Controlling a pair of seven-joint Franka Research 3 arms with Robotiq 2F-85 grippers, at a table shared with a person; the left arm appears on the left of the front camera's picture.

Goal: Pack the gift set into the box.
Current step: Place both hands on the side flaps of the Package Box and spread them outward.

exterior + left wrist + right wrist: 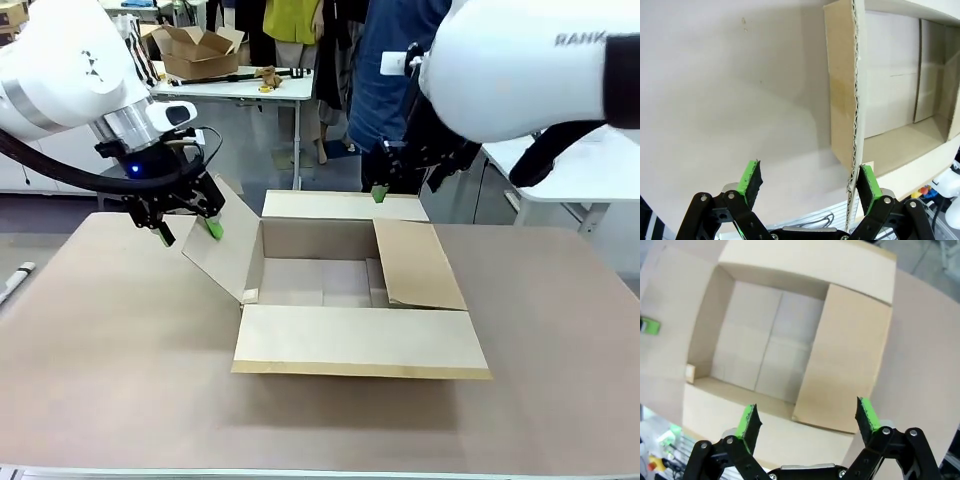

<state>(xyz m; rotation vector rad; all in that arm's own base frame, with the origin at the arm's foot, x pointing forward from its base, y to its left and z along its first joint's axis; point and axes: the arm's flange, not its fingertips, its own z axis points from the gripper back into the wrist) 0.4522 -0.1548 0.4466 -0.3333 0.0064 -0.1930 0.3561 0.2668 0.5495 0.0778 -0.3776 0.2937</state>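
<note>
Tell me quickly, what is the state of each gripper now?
Left gripper: open, box flap edge beside one pad.
Right gripper: open, holding nothing.

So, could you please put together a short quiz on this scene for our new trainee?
1. True or false: the box on the table is taped shut on top.
2. Which flap has its edge between the jaws of the left gripper? A) the near flap B) the left flap C) the far flap
3. Fill in: the right gripper hovers above the box with its jaws ____.

Key: 1. False, since the near flap is folded back. 2. B. 3. open.
</note>
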